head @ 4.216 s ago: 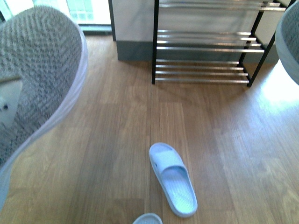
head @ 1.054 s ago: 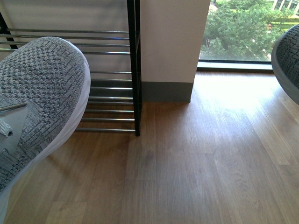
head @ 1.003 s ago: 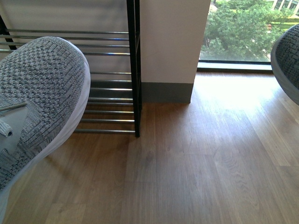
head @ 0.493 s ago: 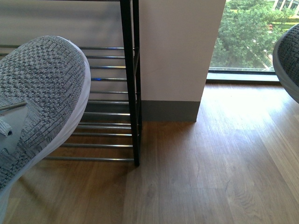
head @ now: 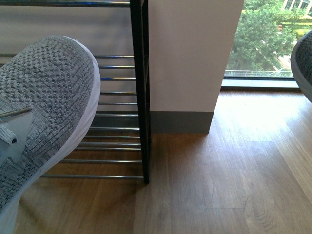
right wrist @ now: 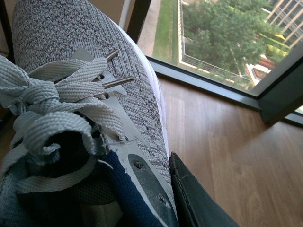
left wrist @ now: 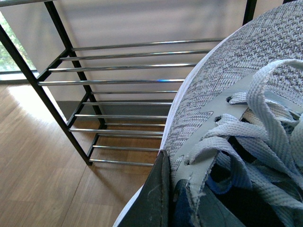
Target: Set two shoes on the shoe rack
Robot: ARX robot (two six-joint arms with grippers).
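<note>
One grey knit sneaker (head: 44, 107) fills the left of the front view, held up in front of the shoe rack (head: 139, 97). My left gripper (left wrist: 177, 198) is shut on this sneaker (left wrist: 236, 85) at its collar, one dark finger (left wrist: 154, 203) outside against the white sole. The rack's chrome bars (left wrist: 123, 82) lie just beyond the toe. The other grey knit sneaker (head: 304, 63) shows only at the right edge of the front view. My right gripper (right wrist: 156, 189) is shut on that sneaker (right wrist: 61, 52), with a finger (right wrist: 194, 198) pressed to its side.
A white wall column (head: 190, 53) with a grey baseboard (head: 180, 122) stands right of the rack's black end post. A floor-level window (head: 265, 44) with trees outside is further right. Wooden floor (head: 234, 170) runs below.
The front view has closed in on the rack, whose end post and bars now look larger and lower. The pale slipper seen on the floor earlier is out of view. Both sneakers stay held.
</note>
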